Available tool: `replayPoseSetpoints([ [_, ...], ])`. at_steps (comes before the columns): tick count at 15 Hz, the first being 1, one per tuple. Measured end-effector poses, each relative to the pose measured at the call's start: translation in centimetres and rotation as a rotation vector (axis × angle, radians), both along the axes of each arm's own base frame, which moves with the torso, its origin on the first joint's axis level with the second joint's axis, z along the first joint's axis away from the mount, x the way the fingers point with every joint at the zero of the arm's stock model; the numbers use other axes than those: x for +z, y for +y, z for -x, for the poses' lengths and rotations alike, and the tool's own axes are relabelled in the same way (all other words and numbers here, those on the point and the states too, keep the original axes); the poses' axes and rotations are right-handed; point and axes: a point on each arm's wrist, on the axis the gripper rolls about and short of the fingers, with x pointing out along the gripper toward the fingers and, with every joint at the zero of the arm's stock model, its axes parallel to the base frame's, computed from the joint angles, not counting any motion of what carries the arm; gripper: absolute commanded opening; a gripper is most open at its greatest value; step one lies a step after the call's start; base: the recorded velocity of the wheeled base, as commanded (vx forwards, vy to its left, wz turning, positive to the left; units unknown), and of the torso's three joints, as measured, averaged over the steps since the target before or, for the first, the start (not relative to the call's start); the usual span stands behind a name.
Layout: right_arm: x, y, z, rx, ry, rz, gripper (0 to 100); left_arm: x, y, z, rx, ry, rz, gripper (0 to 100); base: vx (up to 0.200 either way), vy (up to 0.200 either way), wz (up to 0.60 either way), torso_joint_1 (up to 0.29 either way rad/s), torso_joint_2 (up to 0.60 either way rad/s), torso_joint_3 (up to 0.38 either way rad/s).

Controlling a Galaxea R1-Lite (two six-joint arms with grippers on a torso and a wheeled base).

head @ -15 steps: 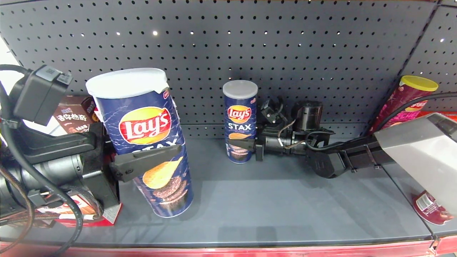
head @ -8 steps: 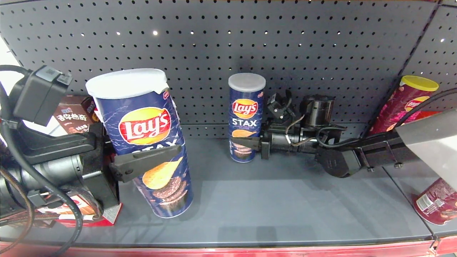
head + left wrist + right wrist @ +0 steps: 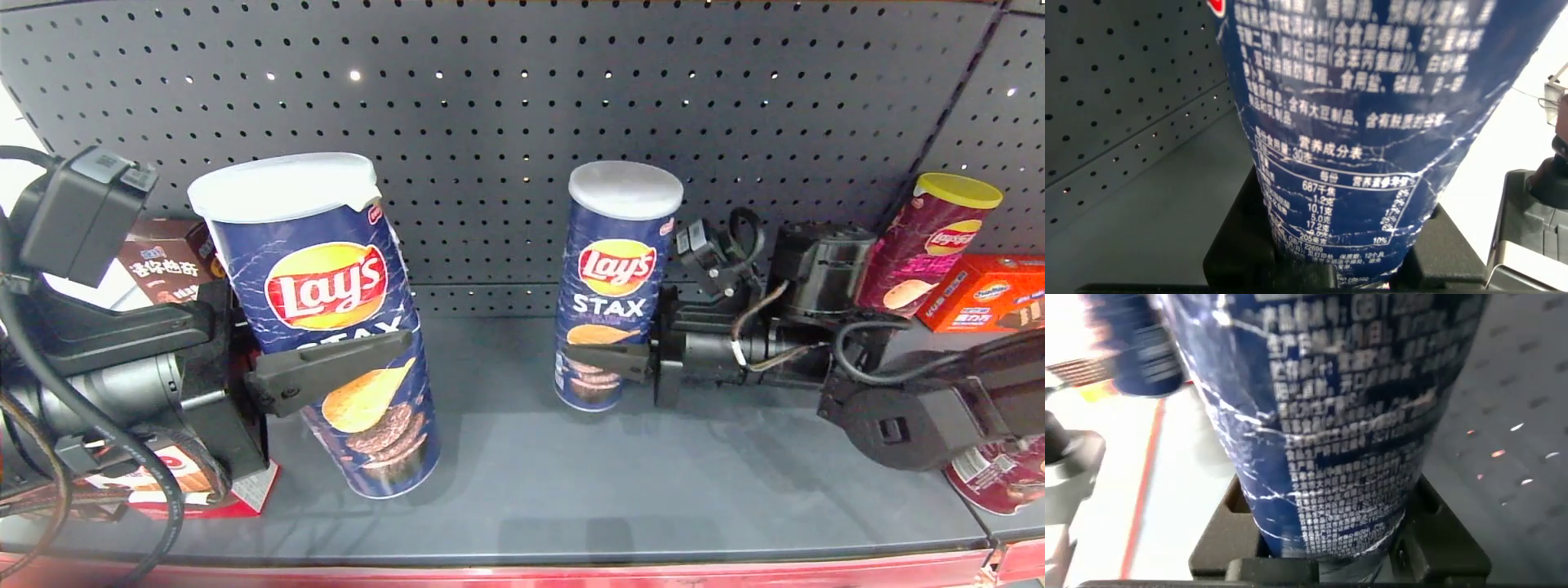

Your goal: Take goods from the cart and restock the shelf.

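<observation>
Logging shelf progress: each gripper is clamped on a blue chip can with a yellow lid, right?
Not the lids. The head view shows the left gripper clamped on the near blue can and the right gripper on the far blue can, both with white lids; the yellow lid tops the maroon can.

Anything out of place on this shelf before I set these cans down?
No. On the right, a yellow-lidded maroon can stands upright by the pegboard, and a second maroon can stands upright near the front edge of the shelf.
</observation>
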Motion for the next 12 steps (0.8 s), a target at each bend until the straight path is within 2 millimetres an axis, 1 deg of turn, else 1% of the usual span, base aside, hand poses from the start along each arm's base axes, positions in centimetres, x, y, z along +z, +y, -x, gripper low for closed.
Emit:
replayPoseSetpoints([
  [3, -1.1, -1.1, 3.4, 0.027, -0.019, -0.012, 0, 0.1, 0.0, 0.0, 0.0, -0.003, 0.001, 0, 0.0, 0.0, 0.0, 0.0, 0.0, 0.0],
  [6, -2.2, -1.1, 5.5, 0.065, -0.016, -0.01, 0, 0.1, 0.0, 0.0, 0.0, -0.003, 0.001, 0, 0.0, 0.0, 0.0, 0.0, 0.0, 0.0],
  [9, -2.8, -0.5, 6.3, 0.095, 0.005, 0.004, 0, 0.1, 0.0, 0.0, 0.001, -0.003, 0.001, 0, 0.0, 0.0, 0.0, 0.0, 0.0, 0.0],
  [12, -3.6, -0.1, 6.3, 0.103, 0.024, 0.018, 0, 0.1, 0.0, 0.0, 0.001, -0.003, 0.001, 0, 0.0, 0.0, 0.0, 0.0, 0.0, 0.0],
])
